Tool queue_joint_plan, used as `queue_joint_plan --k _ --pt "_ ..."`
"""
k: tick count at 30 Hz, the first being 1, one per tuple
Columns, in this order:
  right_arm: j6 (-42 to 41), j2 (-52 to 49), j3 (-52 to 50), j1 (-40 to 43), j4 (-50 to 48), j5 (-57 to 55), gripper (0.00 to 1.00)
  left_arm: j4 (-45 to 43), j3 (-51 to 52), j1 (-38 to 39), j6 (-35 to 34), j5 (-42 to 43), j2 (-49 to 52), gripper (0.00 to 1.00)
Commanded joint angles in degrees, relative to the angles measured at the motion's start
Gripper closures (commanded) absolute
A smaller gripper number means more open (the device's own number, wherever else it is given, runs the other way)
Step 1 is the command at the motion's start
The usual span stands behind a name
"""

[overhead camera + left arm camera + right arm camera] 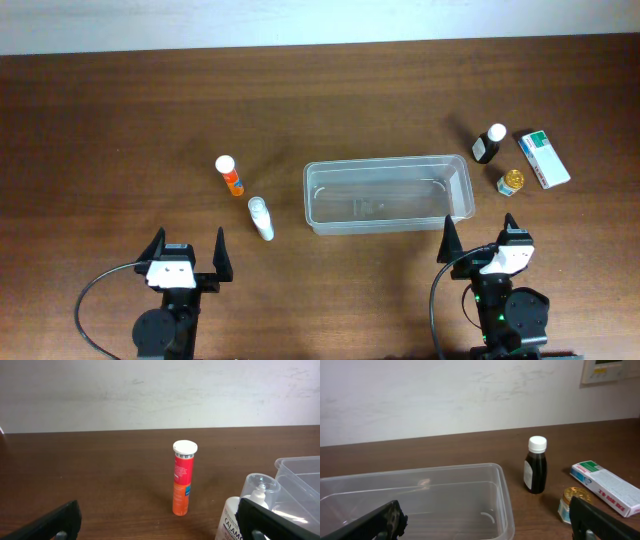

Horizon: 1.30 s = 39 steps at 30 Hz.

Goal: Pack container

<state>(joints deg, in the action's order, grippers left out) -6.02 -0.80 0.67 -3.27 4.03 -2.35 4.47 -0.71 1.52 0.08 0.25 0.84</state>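
Note:
The clear plastic container (388, 194) lies empty at the table's middle; it also shows in the right wrist view (505, 490) and at the left wrist view's right edge (300, 467). An orange tube with a white cap (230, 176) stands upright left of it (183, 477). A white lotion bottle (261, 218) stands beside it (235, 520). My left gripper (187, 256) is open and empty, near the front edge (160, 532). My right gripper (485, 248) is open and empty, just in front of the container's right end (487, 530).
At the right stand a dark bottle with a white cap (489, 144) (536, 465), a small gold-lidded jar (512, 182) (572, 502) and a white-and-green box (543, 158) (605, 486). A pale wall runs behind the table's far edge.

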Motion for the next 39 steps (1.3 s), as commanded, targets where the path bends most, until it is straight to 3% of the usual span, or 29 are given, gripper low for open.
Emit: queue_joint_plan --k 1,6,10,14,21,25,30,33,37,39 --pt "-0.26 0.59 -0.35 -0.48 -0.02 2.29 0.02 0.20 0.20 -0.24 0.85 0.87 -0.50 0.01" --pt "-0.26 0.59 1.73 -0.46 -8.26 9.27 0.02 0.20 0.20 -0.24 0.85 0.87 -0.50 0.01" --pt "4.37 -0.33 9.44 -0.42 -6.43 7.10 0.01 0.20 0.20 -0.24 0.85 0.87 -0.50 0.01" --pt "10.34 -6.84 23.87 -0.42 3.32 -3.56 0.02 0.20 0.20 -0.24 0.85 0.87 -0.50 0.01" --pt "14.84 -37.27 61.83 2.21 30.38 -18.91 0.01 0.20 0.20 -0.24 0.85 0.87 -0.50 0.01" --pt "14.80 -55.52 83.62 11.39 47.69 -10.97 0.01 0.20 0.20 -0.24 0.85 0.87 -0.50 0.01" --pt "14.78 -76.87 107.01 29.77 66.62 14.27 0.01 0.20 0.20 -0.24 0.85 0.87 -0.50 0.01" --pt "13.90 -84.83 112.80 35.34 72.61 20.65 0.01 0.20 0.20 -0.24 0.85 0.87 -0.50 0.01" --pt "14.05 -93.09 113.20 37.92 74.25 21.81 0.02 0.20 0.20 -0.24 0.85 0.87 -0.50 0.01" --pt "18.49 -97.63 113.20 37.79 73.29 21.79 0.02 0.20 0.20 -0.24 0.85 0.87 -0.50 0.01"
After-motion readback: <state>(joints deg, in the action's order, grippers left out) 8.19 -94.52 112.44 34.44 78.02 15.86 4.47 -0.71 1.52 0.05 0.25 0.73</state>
